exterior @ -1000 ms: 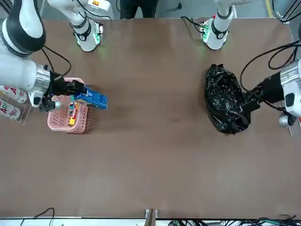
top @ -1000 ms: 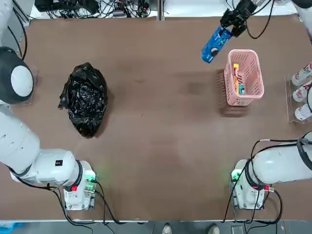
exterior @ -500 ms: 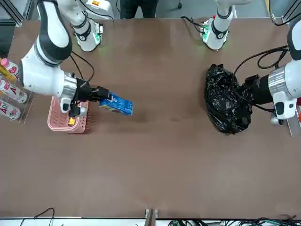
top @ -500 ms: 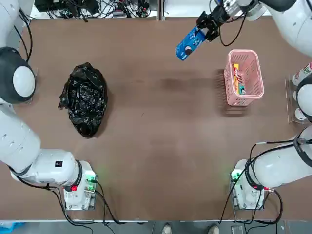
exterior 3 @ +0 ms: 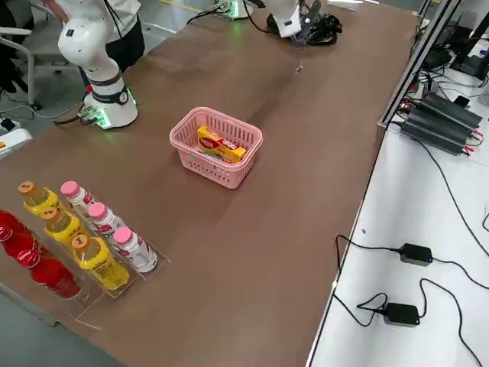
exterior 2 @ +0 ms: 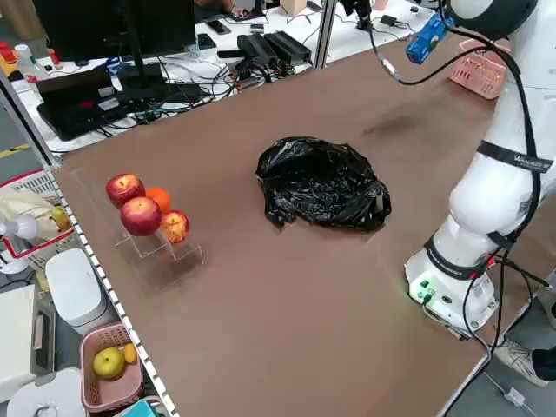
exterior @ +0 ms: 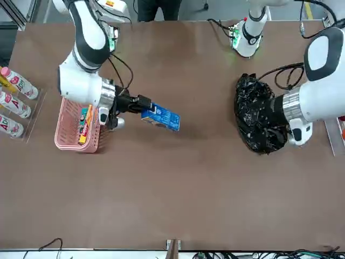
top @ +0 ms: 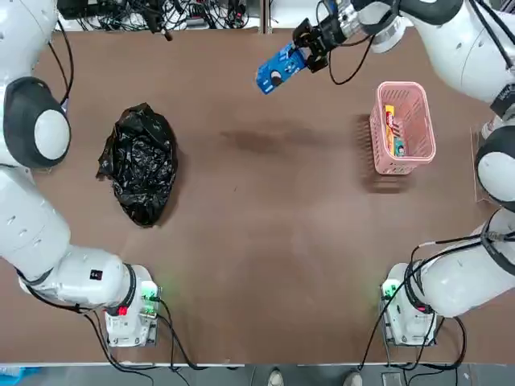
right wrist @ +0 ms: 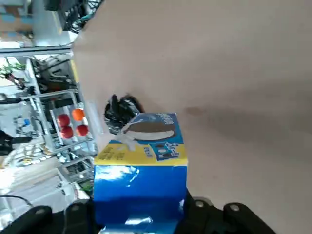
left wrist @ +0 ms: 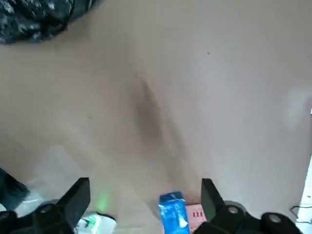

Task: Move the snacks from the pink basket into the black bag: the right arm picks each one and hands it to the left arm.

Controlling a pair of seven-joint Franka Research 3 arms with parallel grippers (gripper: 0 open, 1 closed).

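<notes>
Your right gripper [exterior: 144, 109] is clamping the blue snack packet [exterior: 161, 118] by one end and holding it out slanting downward in mid-air, left of centre in the front view, presumably so its free end is offered for the handover. The left gripper [left wrist: 144, 204] is standing wide open near the black bag [exterior: 259, 114], at that view's right, hidden behind its own wrist there. The yellow packet [top: 389, 121] and teal packet [top: 398, 146] are waiting in the pink basket [top: 402, 165].
</notes>
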